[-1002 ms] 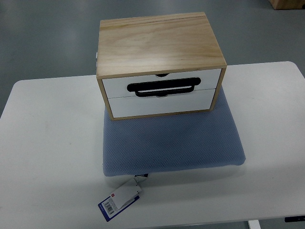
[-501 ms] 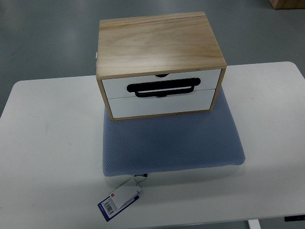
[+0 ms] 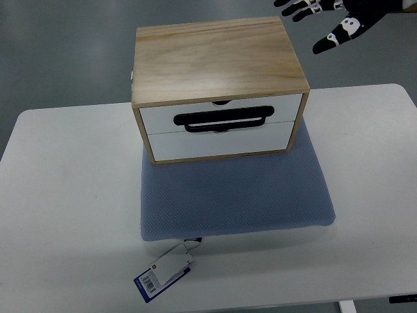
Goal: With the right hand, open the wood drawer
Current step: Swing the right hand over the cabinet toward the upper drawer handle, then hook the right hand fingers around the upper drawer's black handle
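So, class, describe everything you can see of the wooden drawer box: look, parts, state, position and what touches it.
The wooden drawer box is a light, grained wood case with two white drawer fronts, both shut. A black handle spans the seam between them, with a small notch above. It stands upright on the far part of a blue pad on the white table. Nothing else touches it.

White table point(image 3: 71, 195) spanning the lower frame, its far edge near 12 o'clock. Grey glossy floor point(image 3: 65, 52) beyond, with soft light reflections. Tan box corner point(image 3: 391, 5) at 1 o'clock.
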`<state>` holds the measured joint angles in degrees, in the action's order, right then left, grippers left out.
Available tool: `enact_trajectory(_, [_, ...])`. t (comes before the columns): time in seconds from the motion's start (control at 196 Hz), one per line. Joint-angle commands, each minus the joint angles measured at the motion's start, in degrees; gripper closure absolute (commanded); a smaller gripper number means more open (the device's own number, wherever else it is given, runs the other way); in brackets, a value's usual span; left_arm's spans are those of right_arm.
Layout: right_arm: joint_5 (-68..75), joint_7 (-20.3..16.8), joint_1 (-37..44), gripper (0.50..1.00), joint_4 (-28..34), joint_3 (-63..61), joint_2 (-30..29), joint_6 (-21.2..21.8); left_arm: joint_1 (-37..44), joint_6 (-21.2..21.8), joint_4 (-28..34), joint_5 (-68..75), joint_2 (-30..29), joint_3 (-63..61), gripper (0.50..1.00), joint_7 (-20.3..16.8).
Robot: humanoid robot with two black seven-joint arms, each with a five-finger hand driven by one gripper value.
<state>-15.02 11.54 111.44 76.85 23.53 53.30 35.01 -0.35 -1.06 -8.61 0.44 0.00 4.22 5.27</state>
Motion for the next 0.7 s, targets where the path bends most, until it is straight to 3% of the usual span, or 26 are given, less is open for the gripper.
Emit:
enact_trajectory(0.0, [-0.01, 0.06, 3.17, 0.572, 1.10, 3.62, -2.41, -0.01, 0.00, 0.00, -0.01, 0.00, 0.00, 0.00, 0.500, 0.00])
enact_trajectory(0.317, [1.05, 0.32, 9.76, 0.572, 1.81, 13.29, -16.65, -0.01, 0.00, 0.00, -0.01, 0.00, 0.00, 0.00, 0.500, 0.00])
enact_trajectory(0.486, [3.33, 0.24, 9.94, 0.572, 1.81, 14.35, -21.04, -0.82, 0.00, 0.00, -0.01, 0.00, 0.00, 0.00, 0.500, 0.00])
enact_trajectory(0.695, [7.73, -0.29, 10.02, 0.574, 0.84, 16.81, -30.45, -7.85, 0.00, 0.00, -0.01, 0.00, 0.00, 0.00, 0.500, 0.00])
